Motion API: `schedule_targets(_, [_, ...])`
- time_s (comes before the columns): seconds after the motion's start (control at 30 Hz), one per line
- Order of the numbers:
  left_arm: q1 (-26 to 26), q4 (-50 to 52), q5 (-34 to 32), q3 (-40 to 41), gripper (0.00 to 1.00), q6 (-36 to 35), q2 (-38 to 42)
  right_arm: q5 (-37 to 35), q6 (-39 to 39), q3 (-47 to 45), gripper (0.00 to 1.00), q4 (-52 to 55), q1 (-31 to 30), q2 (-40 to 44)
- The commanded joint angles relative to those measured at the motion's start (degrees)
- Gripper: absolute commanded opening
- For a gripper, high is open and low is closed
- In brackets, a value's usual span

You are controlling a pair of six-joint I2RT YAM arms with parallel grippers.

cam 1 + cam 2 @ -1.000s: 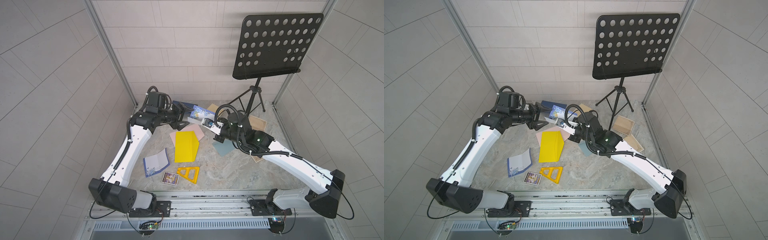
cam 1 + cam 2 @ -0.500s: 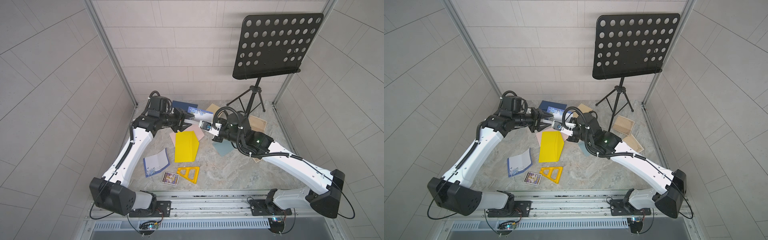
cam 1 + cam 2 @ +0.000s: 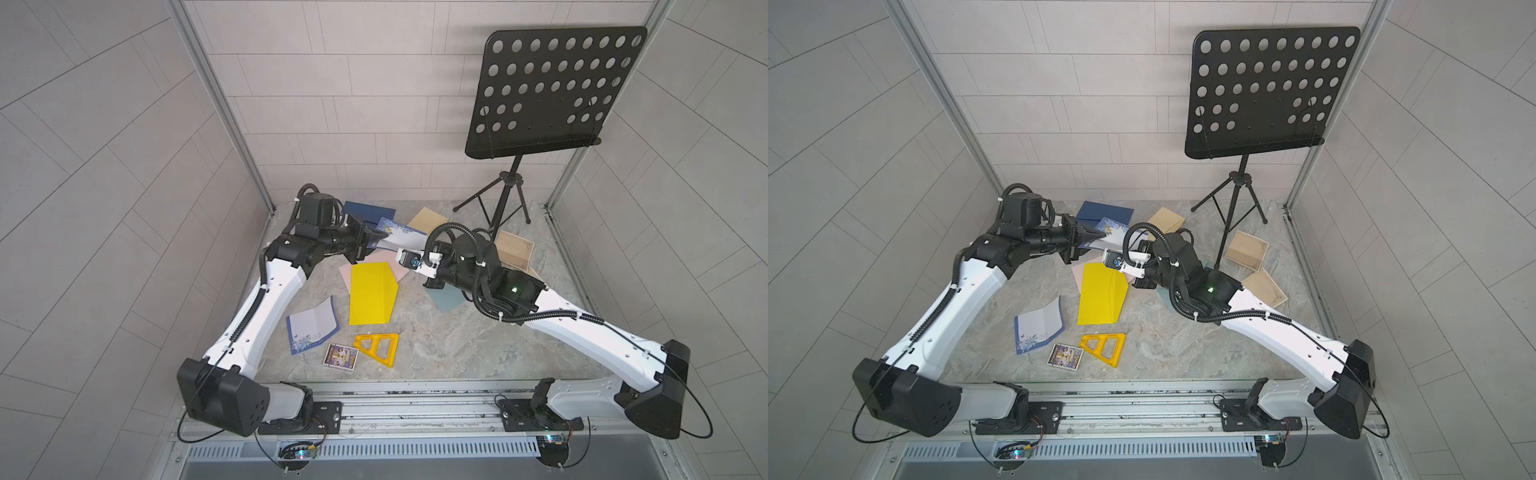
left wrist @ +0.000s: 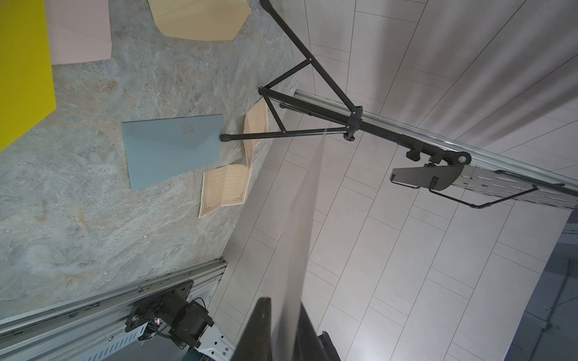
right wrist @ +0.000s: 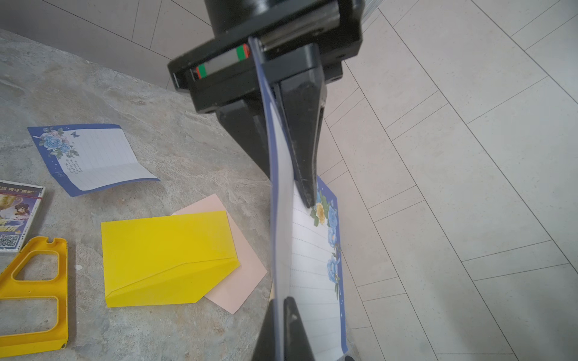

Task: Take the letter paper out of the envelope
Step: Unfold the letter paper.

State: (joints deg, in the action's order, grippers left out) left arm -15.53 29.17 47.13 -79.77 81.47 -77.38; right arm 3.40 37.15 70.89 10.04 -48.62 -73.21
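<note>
Your right gripper (image 5: 281, 309) clamps the floral letter paper (image 5: 312, 250) beyond the yellow envelope (image 5: 165, 259), and your left gripper is not yet shut on it; once it is, pull level, slowly, without twisting.

**Occlusions and cut-offs.** In both top views the right arm (image 3: 498, 286) covers part of the grey-blue envelope (image 3: 446, 298), and the yellow envelope (image 3: 370, 295) overlaps the pink envelope (image 3: 345, 272). Card (image 3: 341, 356) print: too small to read. Right wrist view: set square (image 5: 34, 297) cut by the picture's edge. Left wrist view: letter paper (image 4: 294, 256) edge-on and blurred.
</note>
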Motion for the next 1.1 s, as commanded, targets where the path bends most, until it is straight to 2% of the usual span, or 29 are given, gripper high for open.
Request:
schedule_targets(0.0, [-0.16,-2.07,-0.42,0.05,0.12,1.09,1.06,-0.74,0.34,-0.66,0.0,-1.38,-0.67,2.44])
schedule_targets(0.13, [-0.04,-3.45,-1.37,-0.38,0.0,1.19,0.93,-1.11,0.06,-1.57,0.0,-1.23,-1.47,3.4])
schedule_targets(0.17, [-0.09,-4.4,-1.47,-0.47,0.0,1.33,0.9,-1.11,-0.28,-1.8,0.0,-1.18,-1.56,3.57])
schedule_targets(0.33, [-0.06,-9.25,-2.2,-0.83,0.0,2.08,0.75,-1.71,-1.67,-2.28,0.0,-1.11,-2.66,3.74])
schedule_targets(0.43, [-0.04,-12.13,-3.08,-0.66,0.0,1.92,1.05,-1.66,-2.86,-2.51,0.04,-1.07,-3.02,3.76])
schedule_targets(0.6, [-0.03,-22.01,-5.74,1.22,0.0,6.05,1.96,-1.98,-7.34,-3.31,0.08,-1.13,-3.06,3.8])
schedule_targets(0.8, [-0.03,-28.19,-5.52,1.77,0.0,8.55,1.68,-3.21,-14.29,-4.34,0.2,-2.82,-2.83,3.71])
schedule_targets(0.97, [-0.07,-27.88,-6.07,2.07,0.0,7.4,1.84,-2.92,-18.97,-2.81,0.27,-3.07,-1.51,4.28])
schedule_targets(1.07, [0.0,-26.01,-6.31,1.29,0.0,4.94,1.63,-2.6,-22.14,-1.93,0.29,-3.4,0.02,4.98])
